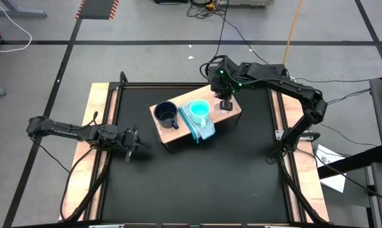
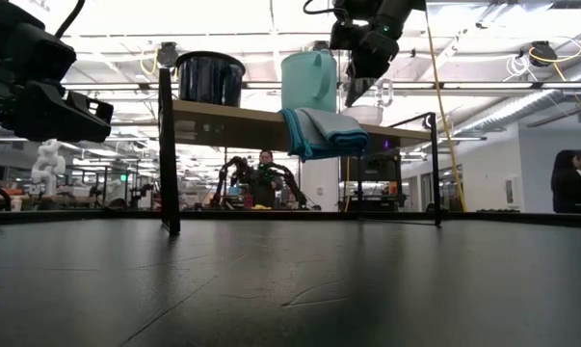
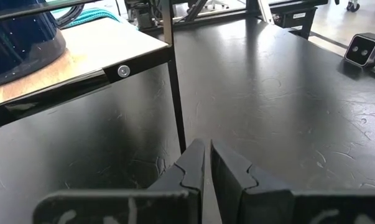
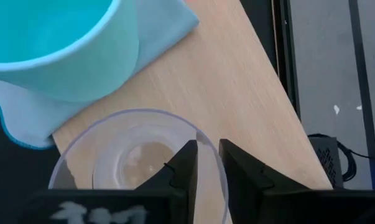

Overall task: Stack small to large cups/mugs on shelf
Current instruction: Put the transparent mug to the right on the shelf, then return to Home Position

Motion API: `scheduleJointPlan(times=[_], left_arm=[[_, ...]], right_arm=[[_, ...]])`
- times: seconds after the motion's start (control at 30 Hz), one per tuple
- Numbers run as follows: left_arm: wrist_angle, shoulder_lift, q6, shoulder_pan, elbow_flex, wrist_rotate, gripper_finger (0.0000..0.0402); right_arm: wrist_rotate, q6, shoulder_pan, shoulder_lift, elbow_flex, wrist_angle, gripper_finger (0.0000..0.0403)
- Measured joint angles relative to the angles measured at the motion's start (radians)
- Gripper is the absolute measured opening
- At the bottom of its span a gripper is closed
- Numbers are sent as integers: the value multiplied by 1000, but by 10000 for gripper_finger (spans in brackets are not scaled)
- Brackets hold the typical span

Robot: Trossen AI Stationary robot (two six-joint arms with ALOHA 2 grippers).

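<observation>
Turquoise cup (image 4: 63,46) crowds the glass mug (image 4: 134,155) whose rim the right pincer (image 4: 207,163) straddles.

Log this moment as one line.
right gripper: slightly open around clear glass mug rim on tan wooden shelf | left gripper: shut, idle

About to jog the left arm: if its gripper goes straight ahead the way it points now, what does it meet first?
Probably the shelf's black front leg, straight past the shut left gripper; depth is hard to judge.
</observation>
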Motion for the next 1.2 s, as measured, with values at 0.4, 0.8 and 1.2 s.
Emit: scheduleJointPlan(times=[0.4,0.8,1.2], left_arm=[[0,0,-6,0,0,0,31],[0,0,-3,0,0,1,31],[0,0,20,0,0,1,31]], right_arm=[[-1,42,-2,-3,1,-18,59],[-4,51,-4,-65,1,-29,118],[-1,87,1,-252,1,-55,128]])
